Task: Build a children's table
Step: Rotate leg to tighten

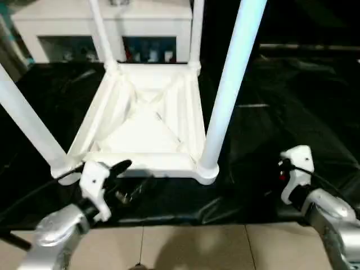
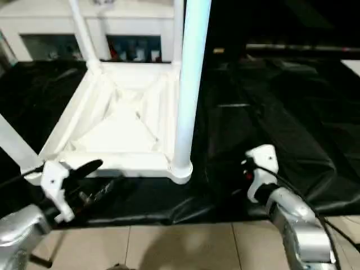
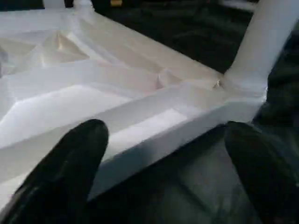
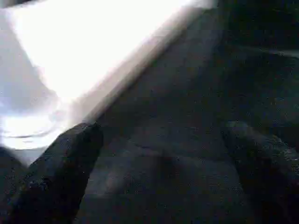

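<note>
no readable text, no labels, no brands, no numbers

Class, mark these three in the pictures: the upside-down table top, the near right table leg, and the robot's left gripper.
table top (image 1: 147,130), left eye view, on its ribbed underside.
near right table leg (image 1: 228,93), left eye view, mid-shaft.
left gripper (image 3: 163,170), left wrist view, midway between its fingers.

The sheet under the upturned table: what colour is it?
Black and glossy, the sheet lies under the white table; the right eye view shows it best.
</note>
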Robot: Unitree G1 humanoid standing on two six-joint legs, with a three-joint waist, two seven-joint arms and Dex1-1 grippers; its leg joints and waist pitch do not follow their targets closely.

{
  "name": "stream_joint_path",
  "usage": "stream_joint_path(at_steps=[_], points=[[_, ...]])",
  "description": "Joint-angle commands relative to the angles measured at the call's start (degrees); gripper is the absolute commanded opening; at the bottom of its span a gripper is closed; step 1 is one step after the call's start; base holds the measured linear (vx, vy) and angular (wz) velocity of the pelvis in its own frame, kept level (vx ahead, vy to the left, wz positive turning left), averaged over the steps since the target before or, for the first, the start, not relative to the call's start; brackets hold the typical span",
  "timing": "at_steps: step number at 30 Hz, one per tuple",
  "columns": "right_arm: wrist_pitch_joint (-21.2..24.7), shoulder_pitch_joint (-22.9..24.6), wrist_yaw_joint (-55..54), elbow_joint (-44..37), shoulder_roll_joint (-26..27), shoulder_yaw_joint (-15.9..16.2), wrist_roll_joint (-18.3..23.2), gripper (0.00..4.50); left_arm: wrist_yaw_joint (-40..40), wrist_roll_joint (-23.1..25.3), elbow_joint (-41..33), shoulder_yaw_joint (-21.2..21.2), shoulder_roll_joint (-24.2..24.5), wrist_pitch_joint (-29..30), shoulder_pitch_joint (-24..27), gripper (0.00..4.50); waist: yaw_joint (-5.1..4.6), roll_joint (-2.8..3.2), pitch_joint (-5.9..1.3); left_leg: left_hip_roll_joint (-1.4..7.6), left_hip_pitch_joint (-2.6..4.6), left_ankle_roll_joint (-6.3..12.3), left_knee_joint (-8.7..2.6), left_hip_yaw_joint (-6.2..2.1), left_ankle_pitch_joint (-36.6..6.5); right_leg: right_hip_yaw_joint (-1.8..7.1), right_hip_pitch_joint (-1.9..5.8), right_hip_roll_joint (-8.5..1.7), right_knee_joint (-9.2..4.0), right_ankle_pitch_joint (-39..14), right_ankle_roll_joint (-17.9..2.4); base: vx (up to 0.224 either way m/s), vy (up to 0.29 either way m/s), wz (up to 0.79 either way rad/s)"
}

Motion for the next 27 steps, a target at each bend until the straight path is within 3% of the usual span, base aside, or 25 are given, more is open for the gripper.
stream_joint_path(at_steps=[1, 3, 5, 7, 9, 10, 11, 12, 13, 15, 16, 18, 20, 21, 23, 24, 25, 26, 27], points=[[1.2, 0.9, 5.0, -2.8, -2.1, 0.2, 2.8, 4.50, -1.1, -0.8, -0.7, 3.3, 1.2, -1.4, 1.9, 4.47, 0.55, -0.89, -3.08, 3.78, 0.13, 5.67, -4.45, -1.08, -7.3, 3.17, 1.81, -4.50, -5.10, -5.4, -10.9, 0.000, 0.000, 0.00], [2.0, 1.3, 7.3, -3.6, -3.0, 0.0, 4.3, 4.50, -0.4, -0.9, -0.3, 5.5, 1.0, -3.4, 2.8, 4.47, 0.74, -0.77, -3.28, 3.97, 0.24, 7.00, -4.36, -0.98, -4.8, 2.99, 1.73, -4.31, -4.60, -0.5, -11.9, 0.000, 0.000, 0.00], [4.0, 1.7, 10.9, -5.3, -4.6, -0.1, 7.9, 4.50, 2.0, -3.7, 0.5, 10.6, -0.6, -7.0, 5.1, 4.47, 1.04, -0.49, -3.20, 4.12, 0.44, 7.29, -4.40, -0.87, -7.3, 2.82, 1.61, -4.24, -4.61, -0.6, -13.3, 0.000, 0.000, 0.00], [5.5, 2.0, 13.8, -6.7, -5.6, 1.1, 10.0, 4.50, 1.8, -6.2, 0.5, 13.2, -1.0, -7.5, 8.3, 4.47, 1.16, -0.85, -3.12, 4.22, 0.44, 6.91, -4.59, -0.77, -9.3, 2.85, 1.64, -4.19, -4.69, -2.5, -13.2, 0.000, 0.000, 0.00], [5.8, 2.1, 14.6, -7.2, -5.8, 1.7, 10.1, 4.50, 1.7, -6.4, 0.4, 13.8, -1.3, -7.8, 9.4, 4.47, 1.15, -0.76, -2.99, 4.43, 0.74, 6.11, -4.91, -0.72, -11.2, 2.98, 1.24, -4.09, -5.00, -4.9, -12.4, 0.000, 0.000, 0.00], [6.3, 2.2, 15.1, -7.9, -6.2, 2.4, 10.3, 4.50, 2.1, -7.3, -0.2, 15.0, -2.5, -8.2, 11.1, 4.47, 1.28, -1.40, -2.81, 4.55, 0.92, 4.75, -5.17, -0.58, -13.2, 3.18, 1.04, -4.18, -5.40, -7.7, -11.6, 0.000, 0.000, 0.00], [6.4, 2.2, 15.1, -8.0, -6.2, 2.5, 10.4, 4.50, 2.3, -7.7, -0.4, 15.4, -2.9, -8.2, 11.6, 4.47, 1.39, -1.34, -2.69, 4.56, 0.90, 4.14, -5.32, -0.58, -14.1, 3.22, 1.00, -4.24, -5.46, -9.0, -11.2, 0.000, 0.000, 0.00], [6.7, 2.1, 15.1, -8.2, -6.1, 2.9, 10.7, 4.50, 3.0, -8.0, -0.6, 16.3, -3.6, -8.5, 12.3, 4.47, 1.52, -1.98, -2.66, 4.70, 1.15, 2.94, -5.48, -0.46, -16.0, 3.32, 0.83, -4.33, -5.79, -11.6, -10.4, 0.000, 0.000, 0.00], [6.7, 1.9, 15.3, -8.2, -6.0, 3.2, 10.6, 4.50, 4.0, -8.1, -0.5, 17.1, -4.3, -9.0, 12.4, 4.47, 1.64, -2.16, -2.65, 4.71, 1.23, 2.43, -5.51, -0.41, -16.5, 3.38, 0.77, -4.39, -5.79, -12.6, -10.1, 0.000, 0.000, 0.00], [6.6, 1.6, 15.5, -7.8, -5.9, 3.6, 10.3, 4.50, 5.9, -7.6, 0.0, 18.0, -4.7, -9.5, 12.5, 4.47, 2.12, -2.06, -2.56, 4.81, 1.65, 0.41, -5.63, -0.20, -18.7, 3.56, 0.30, -4.38, -6.25, -15.0, -8.9, 0.000, 0.000, 0.00], [6.5, 1.2, 15.7, -7.4, -5.7, 3.9, 10.3, 4.50, 7.2, -7.5, 0.0, 18.3, -4.6, -8.9, 12.0, 4.47, 2.33, -2.43, -2.45, 4.80, 1.58, -0.33, -5.79, -0.19, -19.4, 3.53, 0.31, -4.33, -6.32, -15.8, -8.0, 0.000, 0.000, 0.00], [6.3, 0.7, 15.8, -7.0, -5.5, 4.3, 10.0, 4.50, 9.0, -6.6, 0.2, 18.5, -4.4, -8.1, 11.2, 4.47, 2.63, -2.49, -2.33, 4.76, 1.68, -1.06, -5.94, -0.31, -20.7, 3.51, 0.21, -4.38, -6.43, -17.7, -7.0, 0.000, 0.000, 0.00], [6.6, -0.7, 16.4, -6.6, -4.9, 5.4, 10.3, 4.50, 13.6, -5.7, 2.3, 19.2, -4.0, -5.7, 6.0, 4.47, 2.93, -2.57, -2.28, 4.63, 2.31, -2.64, -5.88, -0.41, -23.4, 3.63, -0.27, -4.42, -6.76, -20.7, -5.9, 0.000, 0.000, 0.00], [6.7, -0.7, 16.4, -6.6, -4.9, 5.4, 10.4, 4.50, 13.6, -5.7, 2.4, 19.2, -4.0, -5.7, 5.8, 4.47, 3.11, -2.46, -2.16, 4.56, 2.61, -2.91, -5.85, -0.41, -24.2, 3.69, -0.55, -4.46, -6.92, -21.8, -5.6, 0.000, 0.000, 0.00], [6.9, -0.9, 16.5, -6.9, -4.6, 6.0, 10.7, 4.50, 14.1, -5.0, 4.0, 18.7, -3.4, -5.6, 3.2, 4.47, 3.01, -2.42, -2.06, 4.55, 2.05, -3.45, -6.25, -0.84, -24.4, 3.55, 0.12, -4.67, -7.00, -23.2, -5.1, 0.000, 0.000, 0.00], [6.9, -0.9, 16.5, -6.9, -4.6, 6.0, 10.7, 4.50, 14.1, -5.0, 4.0, 18.7, -3.4, -5.6, 3.2, 4.47, 3.04, -2.53, -2.19, 4.56, 2.24, -3.69, -6.27, -0.88, -24.8, 3.53, 0.07, -4.63, -7.01, -23.2, -4.6, 0.000, 0.000, 0.00], [6.6, -1.0, 15.8, -6.7, -3.8, 6.6, 10.2, 4.50, 16.0, -2.5, 6.2, 18.0, -2.4, -5.2, 0.6, 4.47, 3.10, -2.15, -2.24, 4.55, 2.42, -3.88, -6.26, -0.91, -25.1, 3.58, -0.06, -4.61, -6.93, -22.8, -4.7, 0.000, 0.000, 0.00], [5.9, -1.1, 15.4, -6.3, -3.2, 7.1, 9.5, 4.50, 16.1, -2.4, 6.9, 17.7, -2.2, -5.1, -0.6, 4.47, 2.85, -2.32, -2.32, 4.36, 2.61, -3.94, -6.17, -0.84, -25.3, 3.62, -0.17, -4.48, -7.01, -22.5, -4.4, 0.000, 0.000, 0.00], [5.1, -1.2, 14.5, -5.7, -2.4, 7.5, 8.8, 4.50, 17.5, -1.7, 7.9, 17.5, -1.9, -4.4, -2.0, 4.47, 2.90, -2.04, -2.52, 4.48, 2.47, -4.02, -6.23, -0.97, -24.2, 3.63, 0.09, -4.64, -6.77, -20.7, -5.0, 0.000, 0.000, 0.00]])
